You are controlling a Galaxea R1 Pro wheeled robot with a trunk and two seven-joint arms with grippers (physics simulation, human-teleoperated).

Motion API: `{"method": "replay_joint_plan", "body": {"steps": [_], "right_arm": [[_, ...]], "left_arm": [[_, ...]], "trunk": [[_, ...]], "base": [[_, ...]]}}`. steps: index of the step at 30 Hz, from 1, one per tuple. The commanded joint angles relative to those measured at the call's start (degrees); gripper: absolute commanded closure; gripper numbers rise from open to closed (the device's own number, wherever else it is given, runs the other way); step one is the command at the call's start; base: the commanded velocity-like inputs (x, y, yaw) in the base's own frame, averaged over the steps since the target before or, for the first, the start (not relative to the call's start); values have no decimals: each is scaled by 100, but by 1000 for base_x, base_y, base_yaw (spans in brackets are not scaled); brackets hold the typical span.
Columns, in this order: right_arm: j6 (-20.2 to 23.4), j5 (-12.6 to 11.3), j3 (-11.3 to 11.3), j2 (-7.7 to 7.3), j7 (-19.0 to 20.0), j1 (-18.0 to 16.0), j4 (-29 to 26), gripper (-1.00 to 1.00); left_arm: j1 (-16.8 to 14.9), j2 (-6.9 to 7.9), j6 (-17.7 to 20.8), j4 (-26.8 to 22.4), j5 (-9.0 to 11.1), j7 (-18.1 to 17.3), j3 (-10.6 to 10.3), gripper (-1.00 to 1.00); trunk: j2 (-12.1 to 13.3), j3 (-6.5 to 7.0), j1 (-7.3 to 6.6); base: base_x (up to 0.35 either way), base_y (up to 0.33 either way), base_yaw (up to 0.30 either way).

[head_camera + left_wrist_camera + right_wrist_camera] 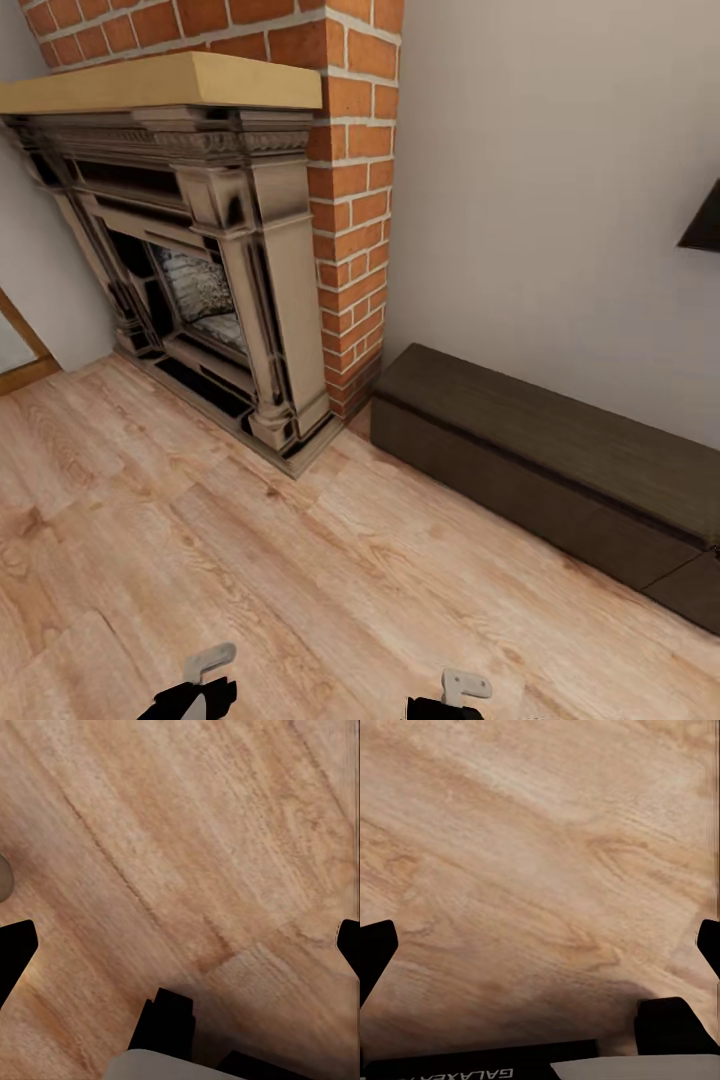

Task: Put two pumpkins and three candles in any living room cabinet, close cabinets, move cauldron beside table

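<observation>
Wooden floor [200,560] separates both wide-apart, empty pincers from the closed cabinet [560,470] ahead by the wall.

From my remote station: the carved dark fireplace [200,290] stood left against the red brick chimney [355,190], under a pale wooden mantel [160,82]; the long low dark wooden cabinet [540,460] lay right along the wall, on the plank floor [250,580].

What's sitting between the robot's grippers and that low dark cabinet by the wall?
Nothing visible: bare wooden floor lies between the left gripper, the right gripper and the cabinet. The brick fireplace stands off to the side.
</observation>
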Motion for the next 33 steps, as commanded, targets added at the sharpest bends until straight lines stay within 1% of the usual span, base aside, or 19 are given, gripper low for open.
{"method": "replay_joint_plan", "body": {"steps": [1,14,20,24,33], "right_arm": [[0,0,-2,0,0,0,0,-100],[4,0,-6,4,0,0,0,-100],[-7,13,6,40,-6,0,0,-100],[-17,4,5,50,-16,0,0,-100],[-26,2,-6,16,-22,0,3,-100]], "left_arm": [[0,0,0,0,1,0,0,-100],[0,-1,0,0,-3,0,-1,-100],[0,-49,0,6,-25,0,-30,-100],[0,-37,6,8,-24,-5,-24,-100],[0,-51,1,15,-31,-8,-34,-100]], "trunk": [[0,0,0],[0,0,0],[0,0,0],[0,0,0],[0,0,0]], "base": [[0,0,-280],[0,0,-280],[0,0,-280],[0,0,-280],[0,0,-280]]}}
